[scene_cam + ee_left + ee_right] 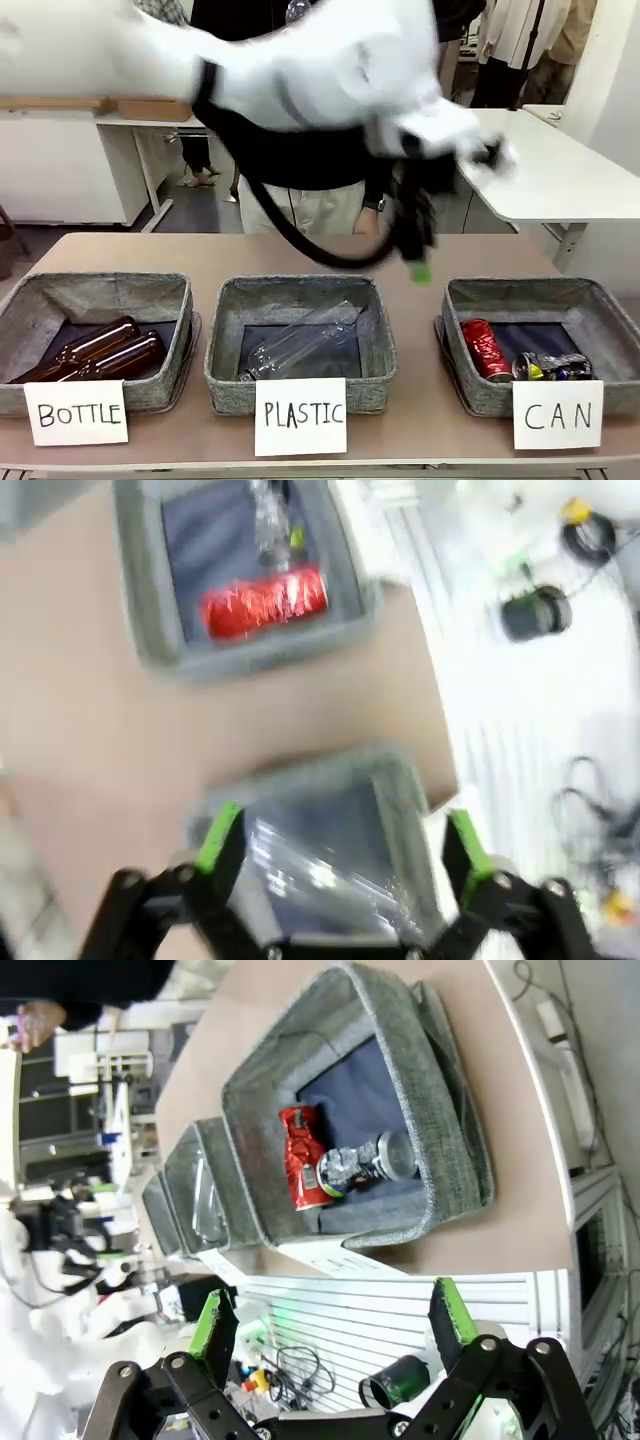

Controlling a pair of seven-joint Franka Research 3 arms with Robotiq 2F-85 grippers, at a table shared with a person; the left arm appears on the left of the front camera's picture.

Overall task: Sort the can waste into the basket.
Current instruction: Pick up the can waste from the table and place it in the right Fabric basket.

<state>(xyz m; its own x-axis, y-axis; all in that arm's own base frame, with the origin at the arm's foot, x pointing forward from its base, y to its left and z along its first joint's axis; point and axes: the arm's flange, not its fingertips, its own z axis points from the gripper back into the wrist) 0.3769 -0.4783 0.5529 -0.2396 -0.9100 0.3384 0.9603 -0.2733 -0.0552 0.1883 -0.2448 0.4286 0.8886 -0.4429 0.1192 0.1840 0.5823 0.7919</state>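
Red and dark, the 2 dented metal cans (487, 349) (553, 367) are seen inside the grey woven "CAN" basket (458, 375). Both grippers (340, 845) (335, 1325) are spread, empty; clean withdrawal is advised.

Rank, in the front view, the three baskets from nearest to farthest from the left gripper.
1. The CAN basket, just below and right of the left gripper.
2. The PLASTIC basket, in the middle, to the gripper's lower left.
3. The BOTTLE basket, at far left.
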